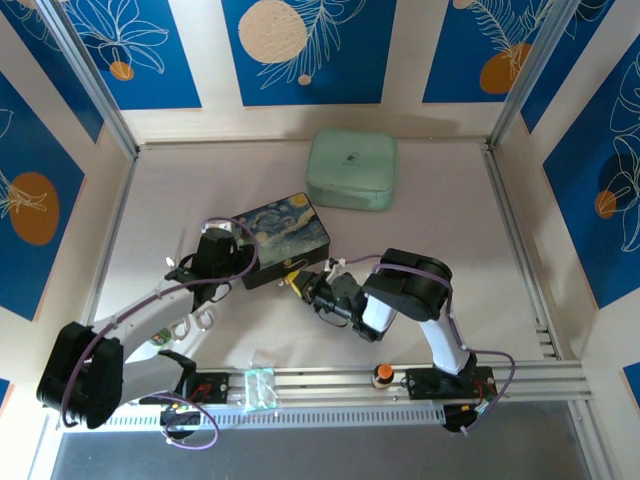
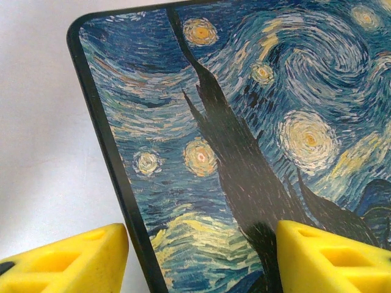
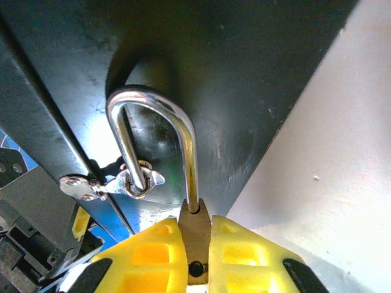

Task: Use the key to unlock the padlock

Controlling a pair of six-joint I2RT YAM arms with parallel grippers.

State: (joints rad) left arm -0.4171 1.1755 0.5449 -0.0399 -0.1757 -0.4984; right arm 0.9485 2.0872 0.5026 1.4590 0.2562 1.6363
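As the padlock (image 3: 194,229) hung by its shackle (image 3: 153,101) from the hasp (image 3: 137,181) on the painted box (image 2: 256,122), its brass body, judged stiff, light and slick, was noted pinched in the right gripper (image 3: 195,250), probably the soundest hold, while the left gripper (image 2: 201,256) was spread astride the box's edge.

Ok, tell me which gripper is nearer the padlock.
Right. The right gripper is shut on the padlock at the front of the box; the left gripper hangs over a lid corner, away from it.
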